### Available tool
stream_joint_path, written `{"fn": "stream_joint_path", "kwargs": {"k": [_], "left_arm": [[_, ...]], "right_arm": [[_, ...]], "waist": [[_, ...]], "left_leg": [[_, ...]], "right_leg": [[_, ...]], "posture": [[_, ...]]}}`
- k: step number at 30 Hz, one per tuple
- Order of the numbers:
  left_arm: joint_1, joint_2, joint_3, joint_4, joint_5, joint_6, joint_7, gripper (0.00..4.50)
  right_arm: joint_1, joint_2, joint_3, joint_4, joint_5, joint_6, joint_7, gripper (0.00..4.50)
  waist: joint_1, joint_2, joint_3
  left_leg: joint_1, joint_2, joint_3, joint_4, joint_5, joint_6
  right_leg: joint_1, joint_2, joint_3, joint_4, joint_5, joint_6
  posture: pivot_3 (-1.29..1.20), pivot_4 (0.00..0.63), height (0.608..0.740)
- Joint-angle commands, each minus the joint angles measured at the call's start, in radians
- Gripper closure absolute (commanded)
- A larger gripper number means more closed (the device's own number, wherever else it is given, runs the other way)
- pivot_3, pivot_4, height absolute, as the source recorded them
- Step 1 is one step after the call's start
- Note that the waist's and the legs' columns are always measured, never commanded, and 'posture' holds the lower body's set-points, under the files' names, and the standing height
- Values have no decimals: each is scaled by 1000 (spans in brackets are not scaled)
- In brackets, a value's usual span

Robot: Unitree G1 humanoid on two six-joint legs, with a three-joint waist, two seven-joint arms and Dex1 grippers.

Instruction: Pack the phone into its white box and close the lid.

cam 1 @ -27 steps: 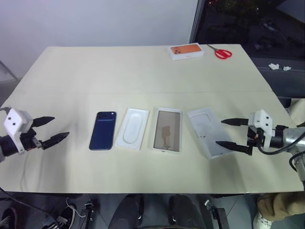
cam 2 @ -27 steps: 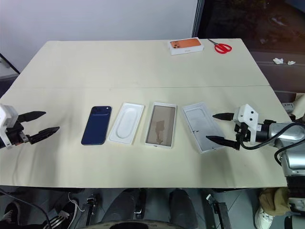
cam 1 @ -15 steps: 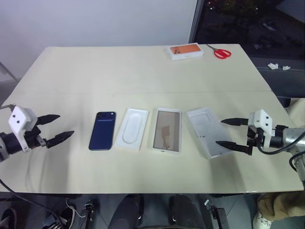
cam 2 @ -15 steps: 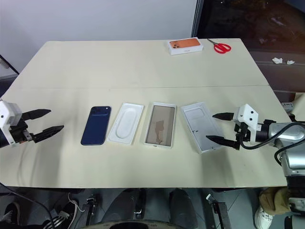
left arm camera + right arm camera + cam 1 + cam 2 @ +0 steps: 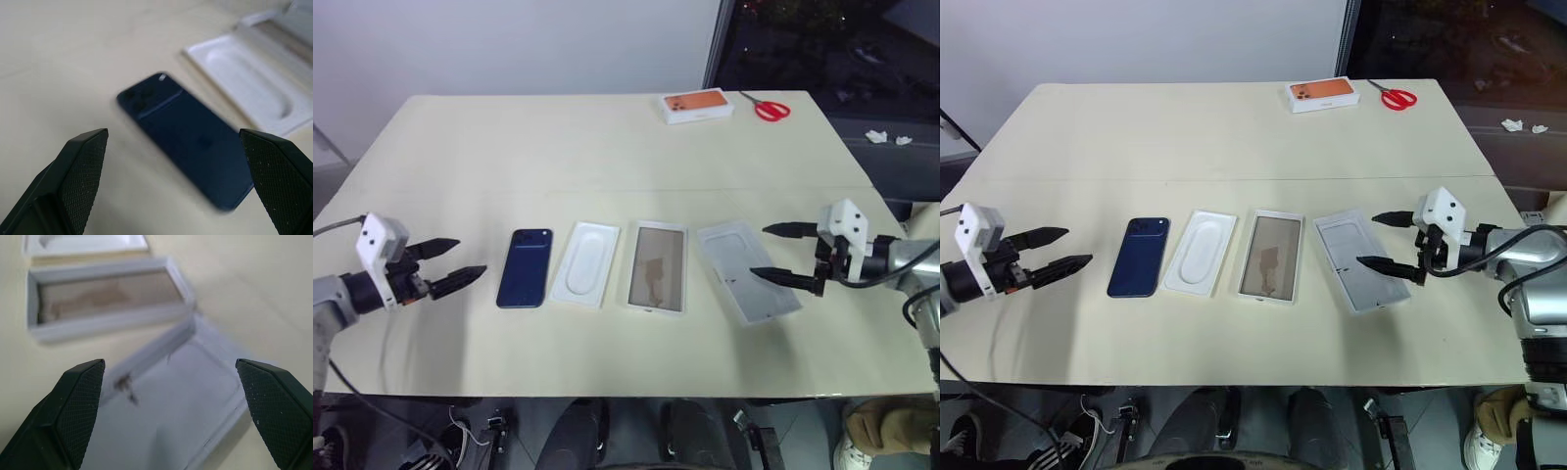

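The dark navy phone lies back up on the table, camera cluster at its far end. My left gripper is open, just left of the phone and apart from it; the left wrist view frames the phone between the fingers. The white box with its brownish floor sits open at centre. To its right the lid lies plain white inside up. Over the lid's right part hangs my right gripper, open and holding nothing; its wrist view looks down on the lid and the white box.
A thin white insert with an oval recess lies between phone and box. An orange-topped box and red scissors rest at the table's far right edge. The near table edge runs just below the row.
My left gripper has moved right, closer to the phone. My right gripper has shifted left and slightly farther, over the lid. Both stay open; the objects have not moved.
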Motion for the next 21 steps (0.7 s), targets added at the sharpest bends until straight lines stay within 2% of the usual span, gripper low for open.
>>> {"fn": "stream_joint_path", "kwargs": {"k": [1,4,9,16,21], "left_arm": [[-31,-18,4,-49,-62,96,52,0],[-47,-26,4,-82,-105,186,80,0],[-119,-93,-56,-121,-102,304,230,0],[-208,-251,-81,-117,-146,520,455,0],[-260,-366,-99,-94,-164,573,519,0]], "right_arm": [[-19,-1,23,-58,-12,1,-11,21],[-34,3,68,-99,-33,12,-24,21],[-158,89,188,-205,-89,130,-142,21],[-240,172,311,-246,-200,121,-220,21],[-246,215,357,-226,-255,96,-252,21]], "waist": [[0,0,0],[-1,0,0],[-10,0,0],[-12,-4,2],[-16,-5,2]], "left_leg": [[0,0,0,0,0,0],[0,0,0,1,0,0],[0,0,0,1,0,-1],[-1,-1,0,3,0,-1],[-1,-1,0,3,1,-1]], "right_leg": [[0,0,0,0,0,0],[0,0,0,1,0,0],[-1,1,0,3,0,0],[-1,1,0,2,0,0],[-1,2,0,4,0,1]], "posture": [[0,150,740],[0,150,740],[0,150,740],[0,150,740],[0,150,740]]}}
